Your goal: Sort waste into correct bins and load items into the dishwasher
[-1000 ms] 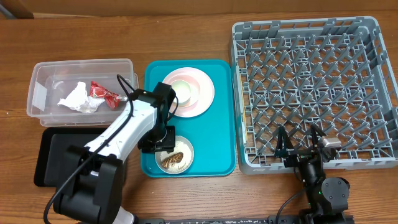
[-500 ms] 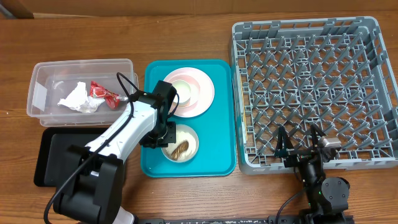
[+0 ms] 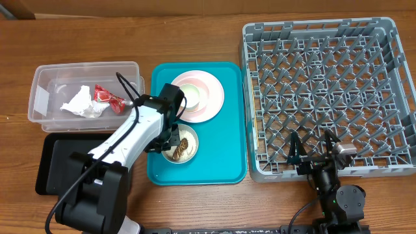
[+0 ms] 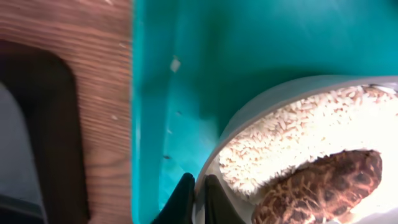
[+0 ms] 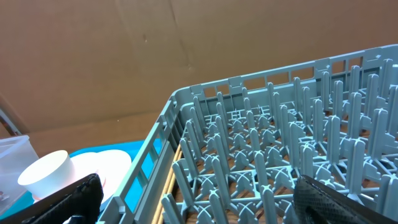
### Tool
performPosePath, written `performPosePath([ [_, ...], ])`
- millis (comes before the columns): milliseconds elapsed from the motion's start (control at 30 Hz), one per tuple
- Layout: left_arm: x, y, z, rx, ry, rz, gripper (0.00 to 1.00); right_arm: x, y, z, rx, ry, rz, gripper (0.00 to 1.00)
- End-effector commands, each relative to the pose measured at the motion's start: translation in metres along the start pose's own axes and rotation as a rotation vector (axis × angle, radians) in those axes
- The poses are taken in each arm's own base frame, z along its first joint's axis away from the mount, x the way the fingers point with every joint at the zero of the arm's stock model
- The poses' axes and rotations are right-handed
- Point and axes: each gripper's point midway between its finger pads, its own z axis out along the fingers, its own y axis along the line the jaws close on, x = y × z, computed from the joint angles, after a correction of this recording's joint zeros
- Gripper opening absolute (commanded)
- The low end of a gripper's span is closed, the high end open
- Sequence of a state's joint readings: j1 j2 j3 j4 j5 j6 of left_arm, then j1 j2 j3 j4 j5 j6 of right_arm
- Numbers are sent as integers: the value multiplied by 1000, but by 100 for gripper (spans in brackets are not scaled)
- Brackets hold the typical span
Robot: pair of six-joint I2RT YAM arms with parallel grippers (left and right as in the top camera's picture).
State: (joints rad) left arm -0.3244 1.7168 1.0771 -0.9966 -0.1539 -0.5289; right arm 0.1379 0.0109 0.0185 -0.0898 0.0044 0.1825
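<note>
**A:** Overhead first. What to confirm?

**B:** Confirm left gripper (image 3: pixel 168 140) clamped on the rim of grey bowl (image 3: pixel 179 148), over teal tray (image 3: pixel 227 166) and just beside pink plate (image 3: pixel 211 104). Note food scraps (image 3: pixel 174 151) inside. Possibly tilted and off the tray floor; hard to tell from above. Treat black tray (image 3: pixel 49 166) as the likely target, given napkin (image 3: pixel 78 103) and red wrapper (image 3: pixel 107 97) already in clear tub (image 3: pixel 45 81).

**A:** Left wrist?

**B:** Verify fingers (image 4: pixel 184 194) pinching the rim, one on each side of the wall. Observe rice grains (image 4: pixel 292 134) banked against that wall, with brown scrap (image 4: pixel 320 183) touching them. Carry level and clear the teal lip. Then tip slowly over the black tray. Allow for sticking grains by holding the pour.

**A:** Right wrist?

**B:** Log right gripper (image 5: pixel 196 186) spread wide, holding nothing, parked at the front wall of dish rack (image 5: pixel 280 130). Note white cup (image 5: pixel 45 174) beyond, outside the rack. Leave parked pending emptying of the bowl.
</note>
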Motion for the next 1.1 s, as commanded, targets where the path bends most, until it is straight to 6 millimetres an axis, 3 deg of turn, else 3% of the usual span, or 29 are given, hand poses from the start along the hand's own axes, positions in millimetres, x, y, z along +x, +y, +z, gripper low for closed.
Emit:
performPosePath([
  [0, -19, 23, 2, -81, -78, -106, 14, 2, -2, 0, 5, -3, 1, 100],
  [33, -23, 24, 2, -76, -89, -117, 18, 2, -2, 0, 5, -4, 1, 100],
  [100, -29, 28, 3, -71, -103, -140, 39, 2, -2, 0, 5, -4, 1, 100],
  [300, -40, 36, -9, -70, -110, -154, 41, 2, -2, 0, 5, -4, 1, 100],
  [500, -69, 28, -56, -32, -182, -88, 45, 2, -2, 0, 5, -4, 1, 100],
  [600, -75, 21, -80, 2, -193, -59, 45, 2, -2, 0, 5, -4, 1, 100],
  [700, -69, -3, -97, 116, -161, 4, 42, 2, -2, 0, 5, -4, 1, 100],
  [800, -52, -37, -104, 275, -93, 58, 33, 2, -2, 0, 5, -4, 1, 100],
  [867, -39, -58, -107, 366, -45, 91, 31, 2, -2, 0, 5, -4, 1, 100],
  [1067, -12, -83, -101, 358, -15, 190, 32, 2, -2, 0, 5, -4, 1, 100],
])
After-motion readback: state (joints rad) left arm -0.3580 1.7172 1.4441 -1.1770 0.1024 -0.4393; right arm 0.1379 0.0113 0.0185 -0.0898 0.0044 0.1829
